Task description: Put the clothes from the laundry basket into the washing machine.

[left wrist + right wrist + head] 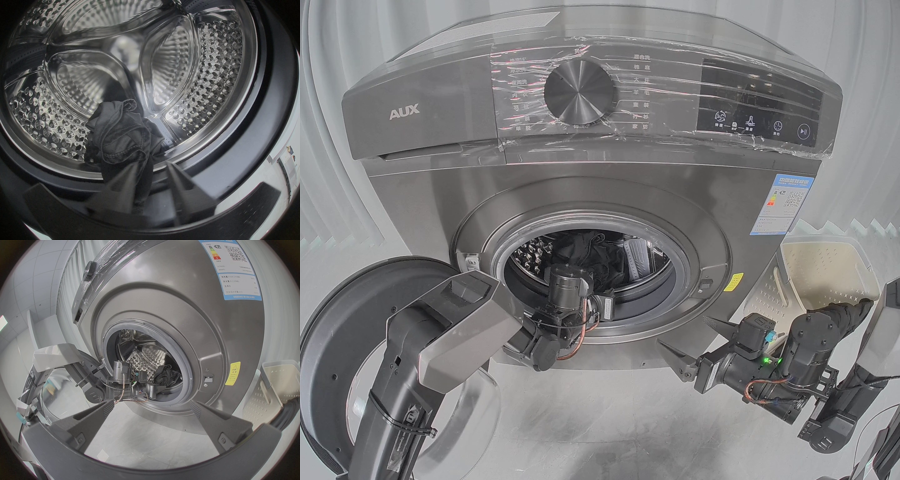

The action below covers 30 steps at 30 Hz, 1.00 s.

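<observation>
Door (337, 350) of the washing machine (425, 187) stands open at left. Left gripper (152, 165), fingers apart, is at the drum mouth, where dark garment (122, 134) lies just inside. Right gripper (682, 331), wide open, is near the laundry basket (831, 275).

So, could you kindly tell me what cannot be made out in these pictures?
1. Floor of the laundry basket: in the head view the right arm covers it; in the right wrist view the picture's edge cuts it off. Whether any clothes lie there cannot be told.
2. Lower end of the dark garment: in the left wrist view it runs into shadow by the left gripper.
3. Lower front of the drum: in the head view the left arm blocks it.
</observation>
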Available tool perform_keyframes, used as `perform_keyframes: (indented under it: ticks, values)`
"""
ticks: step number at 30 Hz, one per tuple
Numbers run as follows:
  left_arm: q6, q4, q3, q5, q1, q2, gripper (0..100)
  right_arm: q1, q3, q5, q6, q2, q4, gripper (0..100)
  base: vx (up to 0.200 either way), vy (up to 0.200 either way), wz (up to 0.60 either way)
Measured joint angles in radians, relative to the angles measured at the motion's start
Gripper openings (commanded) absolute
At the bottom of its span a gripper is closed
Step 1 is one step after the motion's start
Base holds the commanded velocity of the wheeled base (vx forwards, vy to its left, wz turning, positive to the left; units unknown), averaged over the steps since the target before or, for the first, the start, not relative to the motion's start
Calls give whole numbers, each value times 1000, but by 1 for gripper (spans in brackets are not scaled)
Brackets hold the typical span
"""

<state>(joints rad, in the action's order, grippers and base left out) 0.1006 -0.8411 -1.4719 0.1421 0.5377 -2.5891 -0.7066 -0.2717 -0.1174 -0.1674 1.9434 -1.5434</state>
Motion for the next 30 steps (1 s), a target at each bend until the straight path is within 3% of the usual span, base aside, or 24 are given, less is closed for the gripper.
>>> perform_keyframes:
  ticks: [25,26,30]
  values:
    - [0,-21,-124,38,-50,-12,0,0,-10,0,0,0,-1,100,0,0,0]
    - [0,-20,-120,38,-51,-12,100,0,-10,0,0,0,-1,100,0,0,0]
    - [-1,-16,-68,31,-47,7,100,1,-10,0,0,0,-1,100,0,0,0]
